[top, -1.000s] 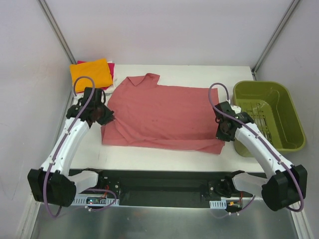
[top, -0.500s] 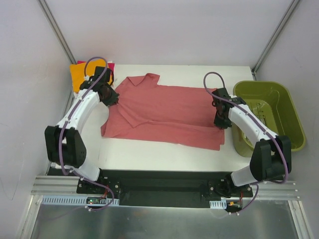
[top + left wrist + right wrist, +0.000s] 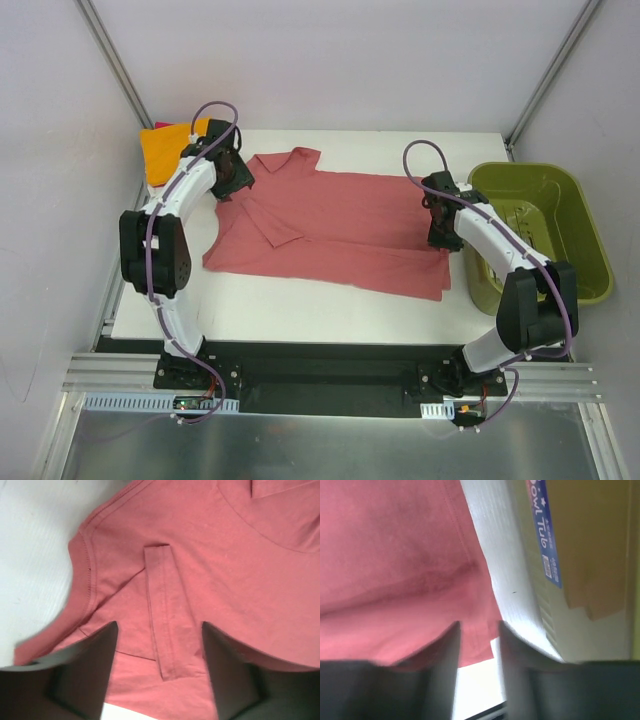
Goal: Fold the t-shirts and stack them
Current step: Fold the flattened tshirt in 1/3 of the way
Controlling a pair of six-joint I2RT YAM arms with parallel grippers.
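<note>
The large salmon-red t-shirt (image 3: 330, 225) lies spread on the white table (image 3: 300, 310), collar toward the back left. My left gripper (image 3: 232, 178) hovers over its back left corner. In the left wrist view this gripper (image 3: 159, 625) is open wide above the t-shirt (image 3: 240, 565), with a folded hem strip (image 3: 167, 625) lying between the fingers. My right gripper (image 3: 440, 235) is at the shirt's right edge. Its jaws (image 3: 479, 625) stand apart over the cloth's corner (image 3: 395, 570), gripping nothing. A folded orange t-shirt (image 3: 165, 148) sits at the back left corner.
The olive-green basket (image 3: 545, 230) stands at the table's right edge, close beside my right arm; its wall with a blue label (image 3: 545, 535) fills the right wrist view's right side. Bare white table (image 3: 485, 555) shows between shirt and basket.
Both grippers have moved toward the back of the table with the shirt's sides and have opened, letting go of the cloth. The shirt's near side now lies folded over.
</note>
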